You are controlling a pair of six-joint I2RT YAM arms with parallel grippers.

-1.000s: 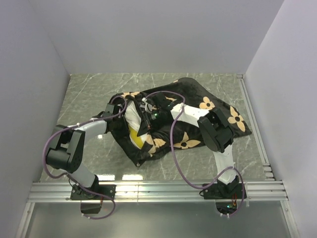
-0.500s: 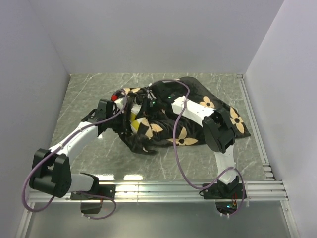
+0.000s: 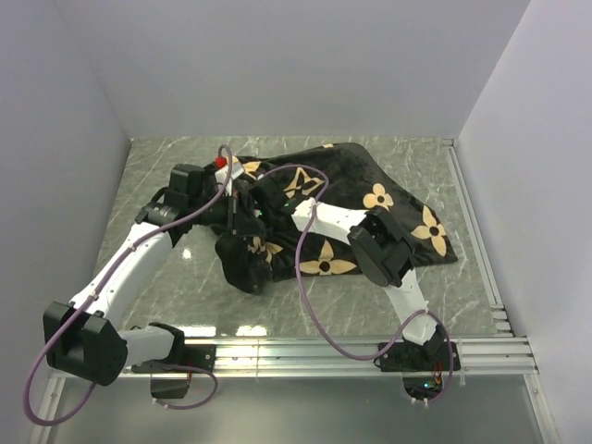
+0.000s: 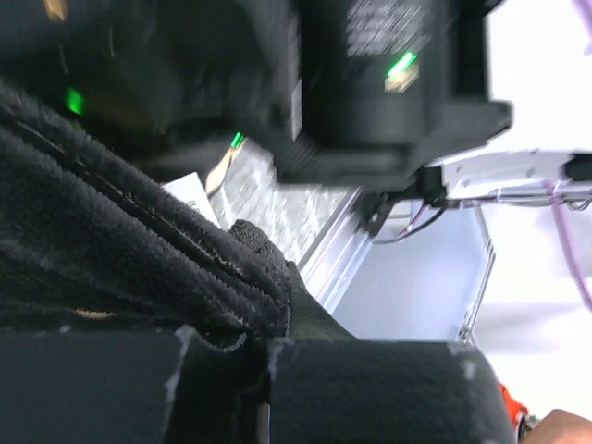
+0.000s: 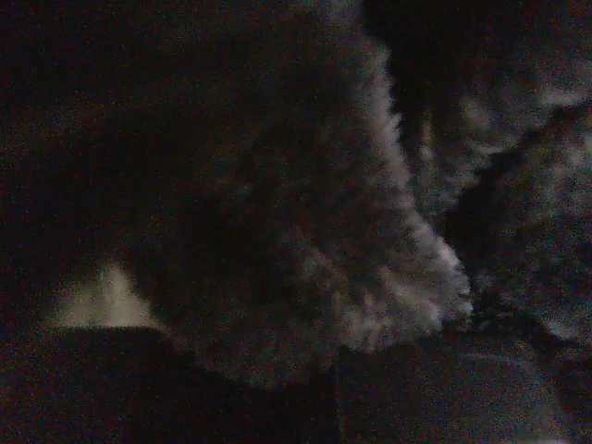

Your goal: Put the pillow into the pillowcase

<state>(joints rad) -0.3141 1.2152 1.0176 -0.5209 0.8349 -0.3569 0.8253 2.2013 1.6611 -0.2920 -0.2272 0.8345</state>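
The black pillowcase (image 3: 370, 185) with tan flowers lies across the middle of the table, its left end bunched up and lifted. The pillow does not show; no white or yellow is visible. My left gripper (image 3: 238, 200) is shut on the pillowcase's stitched hem (image 4: 185, 268), with the fabric pinched between the fingers (image 4: 370, 388). My right gripper (image 3: 257, 196) sits right next to it, and its black body with a green light (image 4: 398, 65) fills the top of the left wrist view. The right wrist view is dark, with fuzzy black fabric (image 5: 305, 231) bunched at the closed jaws.
The grey marble tabletop (image 3: 166, 268) shows left and in front of the fabric. White walls close the back and sides. A metal rail (image 3: 296, 350) runs along the near edge. Purple cables (image 3: 305, 277) loop from both arms over the fabric.
The left gripper has risen and the right one has moved down a little, dragging the pillowcase's bunched end with them. The pillow's white and yellow edge seen earlier is now covered. The left arm has stretched out.
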